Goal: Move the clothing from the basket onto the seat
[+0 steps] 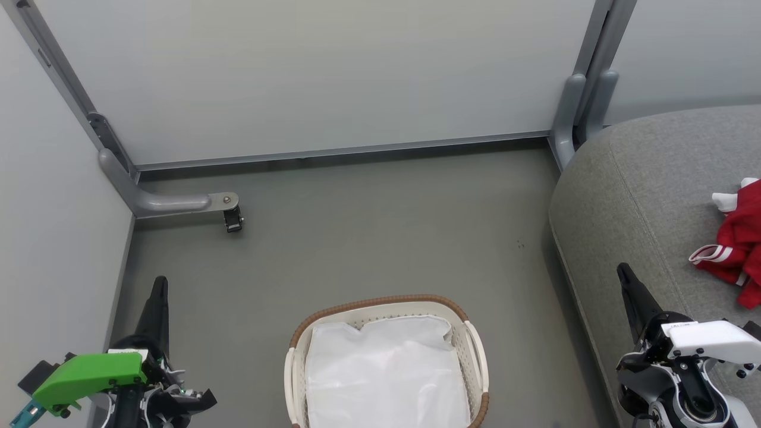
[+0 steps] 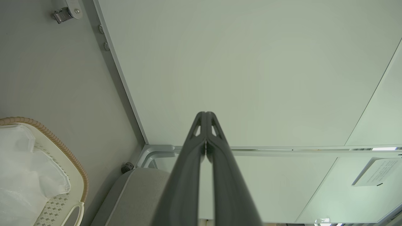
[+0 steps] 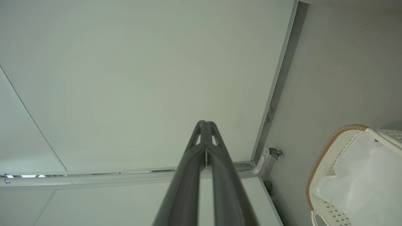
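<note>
1. At lower centre of the head view, the basket (image 1: 471,351) stands on the grey floor (image 1: 380,226). Its visible interior shows the white liner (image 1: 386,374).
2. Right edge, mid-height: the clothing (image 1: 740,249), red with white trim, lies bunched on the seat (image 1: 642,178). The frame edge cuts it off, so it may be more than one garment; I cannot tell.
3. Basket and seat stand apart, with a strip of floor between them.
4. Lower left: left claw (image 1: 159,284), pointing up the frame and left of the basket. The left wrist view shows its fingers (image 2: 216,150) pressed together at the tips, gripping nothing.
5. Lower right: right claw (image 1: 624,274), over the seat's left edge, near the clothing but clear of it. The right wrist view shows its fingers (image 3: 220,163) likewise meeting at the tips, empty.
6. Upper frame: pale partition panel (image 1: 327,77), with a castor (image 1: 233,221) on the frame foot at left.
</note>
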`<state>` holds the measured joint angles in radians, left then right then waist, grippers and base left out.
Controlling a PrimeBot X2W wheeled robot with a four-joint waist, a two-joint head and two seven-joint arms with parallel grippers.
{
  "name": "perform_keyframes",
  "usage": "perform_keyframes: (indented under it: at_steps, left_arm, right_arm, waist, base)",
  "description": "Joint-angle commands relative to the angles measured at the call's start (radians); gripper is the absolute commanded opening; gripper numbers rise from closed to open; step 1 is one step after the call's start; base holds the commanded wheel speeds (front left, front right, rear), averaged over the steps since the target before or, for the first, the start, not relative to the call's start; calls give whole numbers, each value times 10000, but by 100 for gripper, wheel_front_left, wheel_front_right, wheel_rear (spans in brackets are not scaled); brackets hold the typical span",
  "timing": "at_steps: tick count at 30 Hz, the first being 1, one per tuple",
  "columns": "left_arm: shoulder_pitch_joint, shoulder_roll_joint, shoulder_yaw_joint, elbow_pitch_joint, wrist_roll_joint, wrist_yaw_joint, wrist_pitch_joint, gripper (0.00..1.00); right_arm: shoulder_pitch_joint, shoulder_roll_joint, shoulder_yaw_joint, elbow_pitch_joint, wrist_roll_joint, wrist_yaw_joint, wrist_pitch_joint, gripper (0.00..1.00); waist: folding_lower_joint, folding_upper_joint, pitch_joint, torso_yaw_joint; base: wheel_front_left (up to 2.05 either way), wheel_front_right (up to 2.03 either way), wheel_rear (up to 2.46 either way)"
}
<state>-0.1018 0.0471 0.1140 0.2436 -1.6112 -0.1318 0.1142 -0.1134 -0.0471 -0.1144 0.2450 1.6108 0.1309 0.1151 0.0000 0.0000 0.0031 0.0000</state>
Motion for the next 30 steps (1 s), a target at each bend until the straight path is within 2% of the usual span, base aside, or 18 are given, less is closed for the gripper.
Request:
perform_keyframes:
  at_steps: [1, 30]
  left_arm:
    - [-119, 58, 18, -6, -32, 21, 33, 0]
    - [-117, 59, 18, -3, -34, 21, 32, 0]
  right_arm:
    - [109, -59, -17, -34, 41, -3, 13, 0]
    - [109, -59, -16, -33, 41, -3, 12, 0]
  waist:
    - [0, 0, 0, 0]
    - [0, 0, 0, 0]
  base:
    - [0, 0, 0]
    - [0, 0, 0]
